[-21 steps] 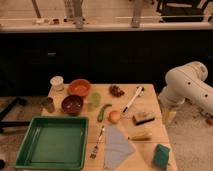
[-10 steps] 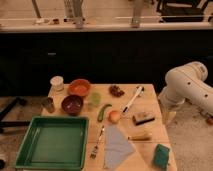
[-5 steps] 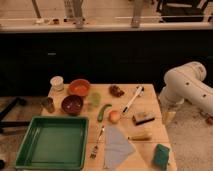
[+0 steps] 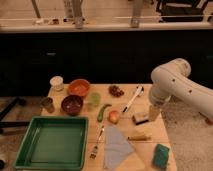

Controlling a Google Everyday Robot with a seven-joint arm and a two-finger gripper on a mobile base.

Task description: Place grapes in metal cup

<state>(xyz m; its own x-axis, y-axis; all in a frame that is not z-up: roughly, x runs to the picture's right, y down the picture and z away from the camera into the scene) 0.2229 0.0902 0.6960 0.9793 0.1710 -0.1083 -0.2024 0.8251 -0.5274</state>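
The grapes (image 4: 116,90), a small dark reddish-purple bunch, lie on the wooden table (image 4: 125,150) near its far edge, in the middle. The metal cup (image 4: 47,104), a small grey-brown cylinder, stands upright at the table's left edge, in front of a white lidded container (image 4: 56,82). The white arm comes in from the right. My gripper (image 4: 153,114) hangs at the table's right edge, well right of the grapes and far from the cup.
An orange bowl (image 4: 79,87), a dark red bowl (image 4: 72,104), a translucent green cup (image 4: 94,99), a green pepper (image 4: 103,111), a peach-coloured fruit (image 4: 114,116), a white utensil (image 4: 132,98), a fork (image 4: 97,142), a grey cloth (image 4: 117,147), a green tray (image 4: 51,142) and a teal sponge (image 4: 160,155) crowd the table.
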